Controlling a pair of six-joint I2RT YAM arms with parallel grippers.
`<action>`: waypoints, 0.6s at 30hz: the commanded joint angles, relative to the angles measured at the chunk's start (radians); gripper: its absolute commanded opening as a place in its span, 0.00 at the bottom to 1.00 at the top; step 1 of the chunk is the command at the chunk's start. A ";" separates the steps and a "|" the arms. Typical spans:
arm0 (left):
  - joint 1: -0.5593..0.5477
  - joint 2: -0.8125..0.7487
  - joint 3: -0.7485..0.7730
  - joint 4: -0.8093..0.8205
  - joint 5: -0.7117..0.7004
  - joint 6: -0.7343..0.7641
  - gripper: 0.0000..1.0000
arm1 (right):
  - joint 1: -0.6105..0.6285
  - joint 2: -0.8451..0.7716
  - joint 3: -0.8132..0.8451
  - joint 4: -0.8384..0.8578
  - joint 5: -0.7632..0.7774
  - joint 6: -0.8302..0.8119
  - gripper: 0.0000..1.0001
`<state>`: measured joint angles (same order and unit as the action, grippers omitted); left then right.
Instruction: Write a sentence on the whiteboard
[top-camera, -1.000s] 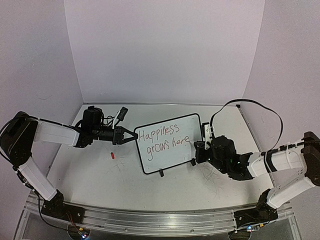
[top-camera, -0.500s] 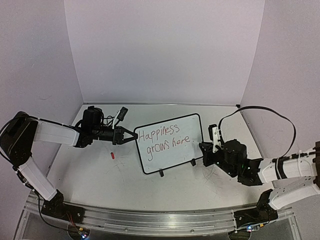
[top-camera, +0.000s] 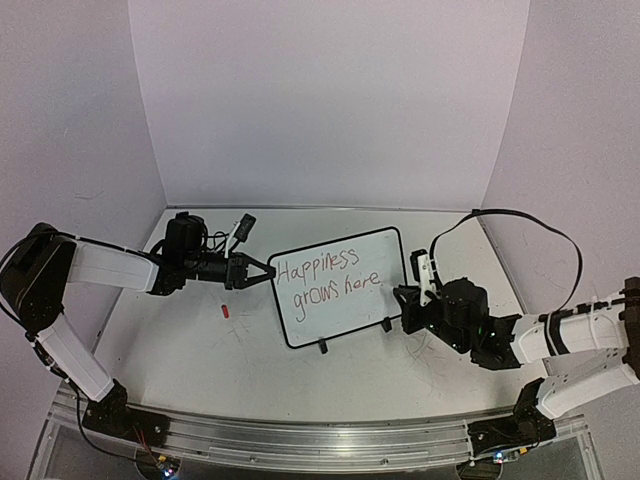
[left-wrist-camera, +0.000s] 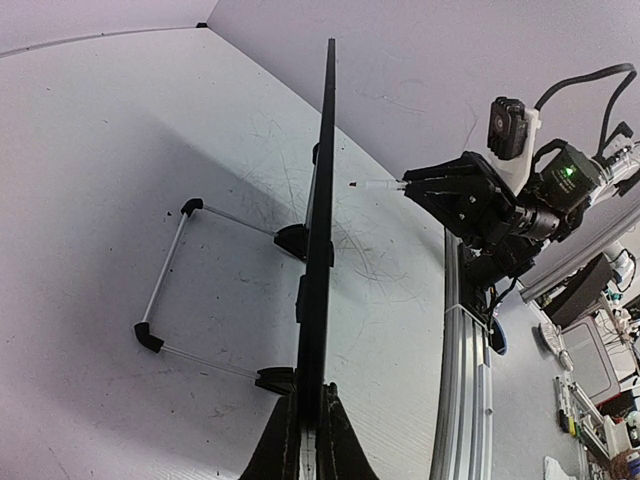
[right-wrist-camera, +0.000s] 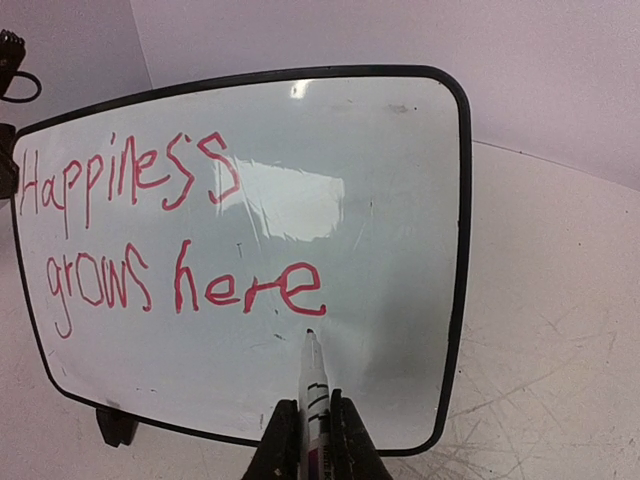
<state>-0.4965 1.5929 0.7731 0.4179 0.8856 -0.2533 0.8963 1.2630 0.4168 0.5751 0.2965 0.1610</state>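
Finishing the sentence (right-wrist-camera: 181, 280) on the board (right-wrist-camera: 400, 200): pinching its edge in the closed left claw (left-wrist-camera: 308, 420), clamping the marker (right-wrist-camera: 312, 365) tight in the right claw (right-wrist-camera: 310, 415), tip just off the board below "here". Next, probably dabbing a light full stop.

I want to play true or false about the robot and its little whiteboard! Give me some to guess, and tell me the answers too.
1. The sentence reads "Happiness grows here". True.
2. The left end effector holds the marker. False: it grips the whiteboard by its edge, and the right end effector holds the marker.
3. A small red thing lies on the table beside the board. True.
4. The whiteboard lies flat on the table. False: it stands up on its feet.
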 joint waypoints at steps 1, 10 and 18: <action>-0.007 0.010 0.024 -0.045 -0.015 0.037 0.00 | -0.005 0.023 0.033 0.008 0.039 0.032 0.00; -0.007 -0.001 0.021 -0.047 -0.015 0.036 0.00 | -0.007 0.038 0.052 0.008 0.068 0.040 0.00; -0.007 0.004 0.026 -0.047 -0.011 0.037 0.00 | -0.008 0.055 0.076 0.012 0.097 0.037 0.00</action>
<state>-0.4965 1.5929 0.7731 0.4179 0.8856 -0.2531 0.8925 1.3010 0.4396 0.5632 0.3601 0.1886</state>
